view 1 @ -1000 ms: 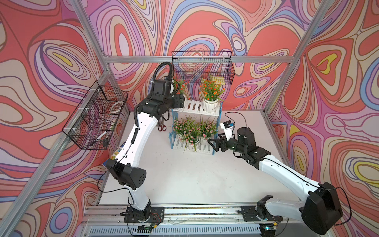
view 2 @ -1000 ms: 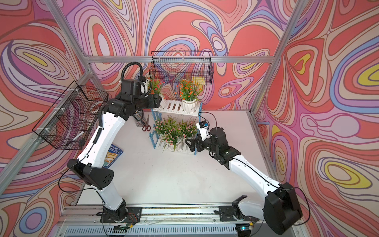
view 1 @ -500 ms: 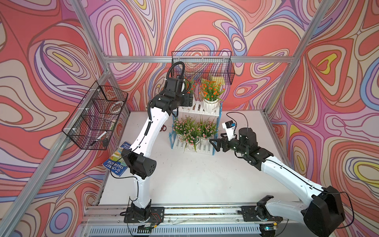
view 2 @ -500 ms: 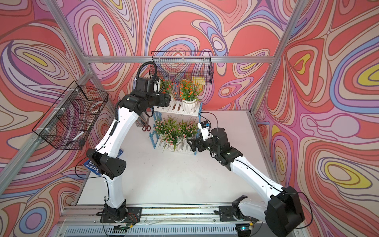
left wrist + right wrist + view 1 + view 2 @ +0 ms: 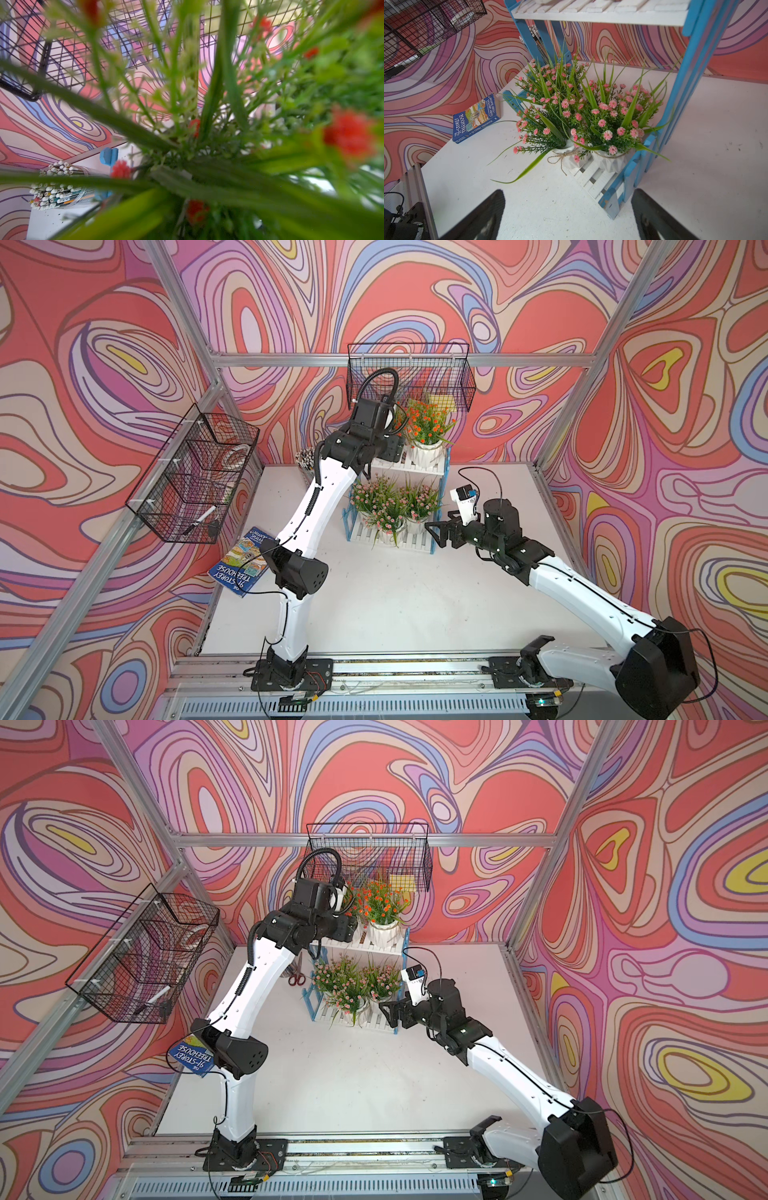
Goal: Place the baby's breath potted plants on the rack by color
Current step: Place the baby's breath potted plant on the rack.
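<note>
- Right wrist view: where are the pink baby's breath plants (image 5: 581, 116)?
- Mid-frame, on the rack's (image 5: 685, 83) lower shelf; the right gripper (image 5: 568, 193) gapes empty at the bottom edge.
- And the left gripper (image 5: 392, 448)?
- Upper middle in a top view, beside the top shelf's orange-red plant (image 5: 428, 427); its opening is hidden, I cannot tell.

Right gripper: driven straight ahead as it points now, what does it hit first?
Probably the rack at its lower front corner, then the pink-flowered plants behind it; only bare table lies before that. Depth is uncertain.
</note>
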{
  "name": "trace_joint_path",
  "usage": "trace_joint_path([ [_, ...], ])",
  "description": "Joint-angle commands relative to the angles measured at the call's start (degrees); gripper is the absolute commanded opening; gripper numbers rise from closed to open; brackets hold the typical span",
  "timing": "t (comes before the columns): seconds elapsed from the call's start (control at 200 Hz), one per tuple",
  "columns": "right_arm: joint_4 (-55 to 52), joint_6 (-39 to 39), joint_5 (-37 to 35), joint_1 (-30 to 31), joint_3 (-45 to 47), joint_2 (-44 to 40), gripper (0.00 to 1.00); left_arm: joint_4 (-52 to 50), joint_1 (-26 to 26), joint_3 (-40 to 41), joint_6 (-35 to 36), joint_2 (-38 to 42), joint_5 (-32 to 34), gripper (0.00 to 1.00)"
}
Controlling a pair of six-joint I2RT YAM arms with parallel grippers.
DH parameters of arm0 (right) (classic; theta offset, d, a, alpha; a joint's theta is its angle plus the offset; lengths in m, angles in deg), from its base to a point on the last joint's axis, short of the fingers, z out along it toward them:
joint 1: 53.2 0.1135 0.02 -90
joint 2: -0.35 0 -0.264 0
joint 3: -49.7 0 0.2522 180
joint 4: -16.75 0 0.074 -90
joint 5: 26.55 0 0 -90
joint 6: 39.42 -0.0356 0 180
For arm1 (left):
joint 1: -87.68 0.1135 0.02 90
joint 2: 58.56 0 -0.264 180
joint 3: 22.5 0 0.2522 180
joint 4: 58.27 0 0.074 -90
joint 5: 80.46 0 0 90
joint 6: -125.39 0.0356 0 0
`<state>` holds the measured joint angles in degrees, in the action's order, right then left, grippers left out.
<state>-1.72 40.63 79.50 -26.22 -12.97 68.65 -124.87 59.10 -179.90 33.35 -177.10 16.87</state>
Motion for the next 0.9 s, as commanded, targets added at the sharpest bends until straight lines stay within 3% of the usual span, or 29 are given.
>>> trace_joint_path([
  [0.0,-0.12,0.2,0.14,0.27,-1.46,-0.71,0.98,0.7,0.18,-2.53,2.47,0.73,2.07,0.6],
  [0.681,0.41,0.1,1.0,0.26,-1.54,0.44,0.98,-2.46,3.0,-5.6,-1.52,-0.9,-2.33,0.62],
  [0.896,0.4,0.24,1.17,0.26,-1.59,0.61,0.98,-1.97,3.67,-5.58,-2.19,-1.68,-3.14,0.69],
])
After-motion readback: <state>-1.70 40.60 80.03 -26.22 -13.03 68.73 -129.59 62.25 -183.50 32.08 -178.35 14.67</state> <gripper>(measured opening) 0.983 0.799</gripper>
